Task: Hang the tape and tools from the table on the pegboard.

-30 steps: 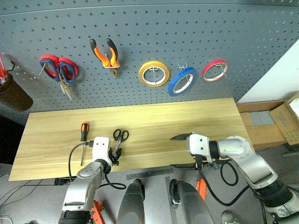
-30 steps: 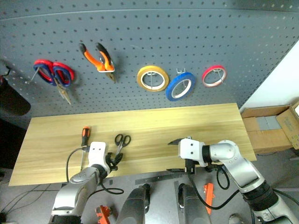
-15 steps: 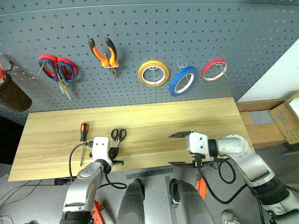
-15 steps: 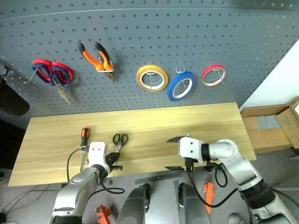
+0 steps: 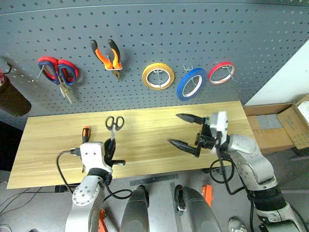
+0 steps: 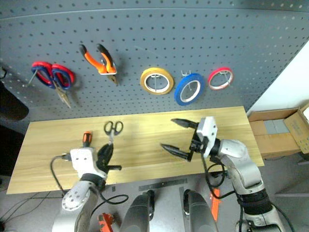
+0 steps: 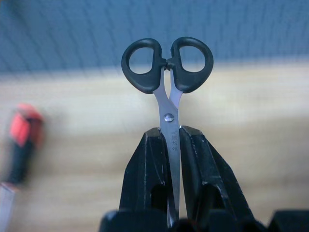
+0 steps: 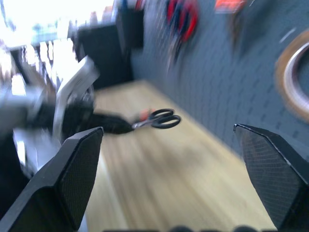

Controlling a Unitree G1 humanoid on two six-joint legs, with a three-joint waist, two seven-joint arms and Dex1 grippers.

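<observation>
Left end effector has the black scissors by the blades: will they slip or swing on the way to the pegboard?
The scissors look stiff and light. The left end effector pinches smooth metal blades, so they could slide. The handle loops stick out past the grip and may pivot if bumped.

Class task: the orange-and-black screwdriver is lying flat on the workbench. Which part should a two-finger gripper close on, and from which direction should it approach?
Probably the handle of the screwdriver, from above, fingers straddling it crosswise. It lies flat on the table, handle toward the pegboard, thicker than the slim shaft.
</observation>
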